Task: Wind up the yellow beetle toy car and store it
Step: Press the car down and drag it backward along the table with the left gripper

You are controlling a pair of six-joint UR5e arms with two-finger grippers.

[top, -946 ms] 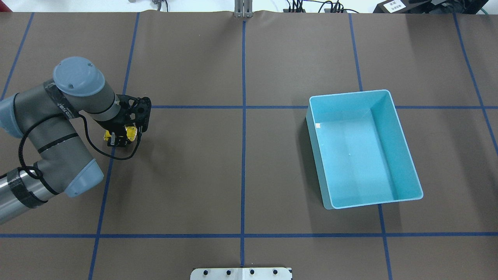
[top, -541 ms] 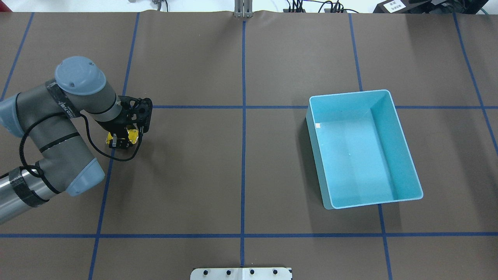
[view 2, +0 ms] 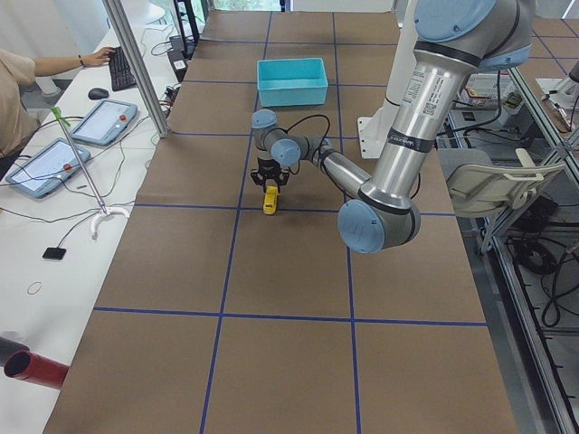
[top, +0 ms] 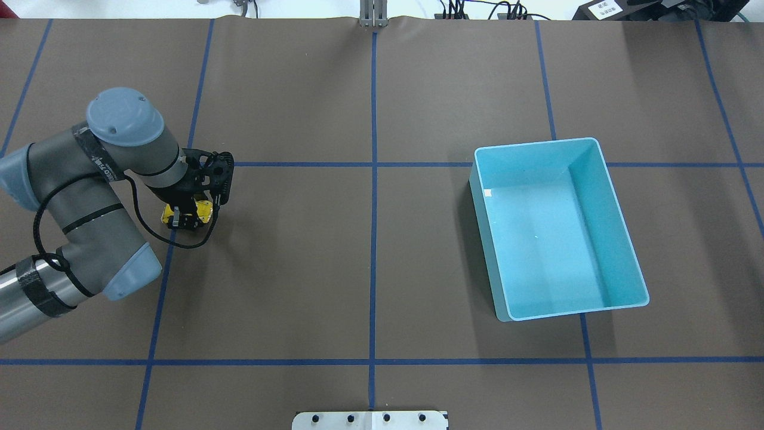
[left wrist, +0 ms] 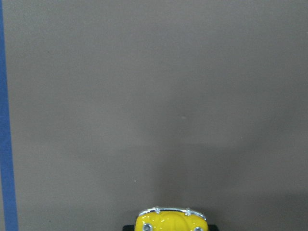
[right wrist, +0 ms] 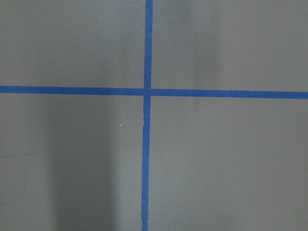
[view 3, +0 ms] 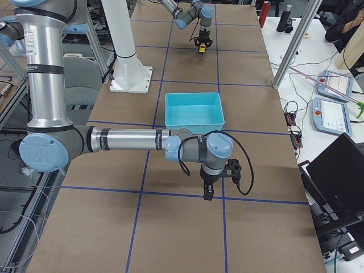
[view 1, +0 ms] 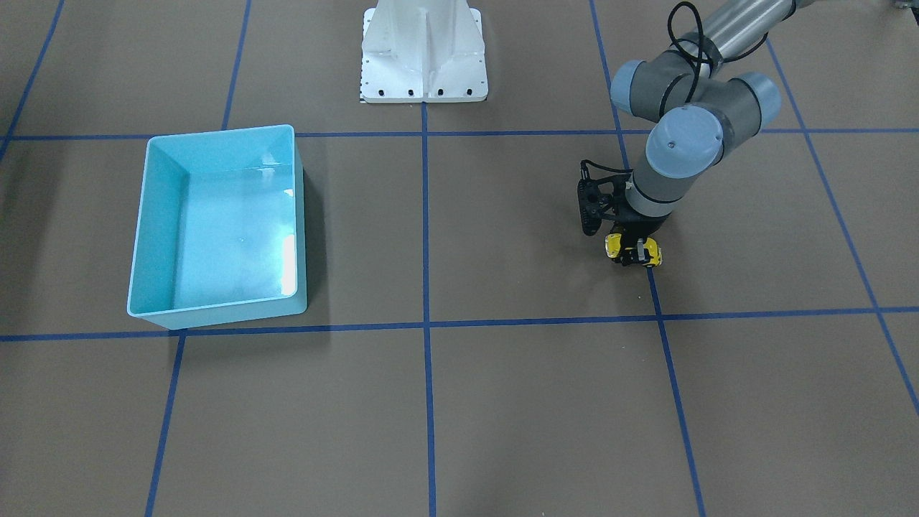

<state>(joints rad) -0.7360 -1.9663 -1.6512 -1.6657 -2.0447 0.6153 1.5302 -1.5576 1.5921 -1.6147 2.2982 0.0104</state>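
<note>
Left gripper (top: pixel 186 218): pointing straight down, low over the table (top: pixel 298 269) in my left half. My jaws are closed on the yellow beetle toy car (top: pixel 203 209), one finger on each flank. The front-facing view confirms it: left gripper (view 1: pixel 633 254) clamped across the middle of the car (view 1: pixel 652 250), with yellow showing on either side of the fingers.

Car position: down at table level, over a blue tape line (top: pixel 156 310). I cannot tell whether its wheels bear on the surface. My left wrist camera catches only one rounded yellow end with a chrome bumper (left wrist: pixel 171 220) at the bottom edge, facing bare brown table.

Light blue bin (top: pixel 534 144): upright on the table in my right half, well apart from the car, nothing inside it.

Right gripper (view 3: pixel 209 197): pointing down above the table, beyond the bin on my right. Only the right side camera shows it, so I cannot tell whether it is open or closed. Its wrist camera shows a crossing of tape lines and nothing held.
</note>
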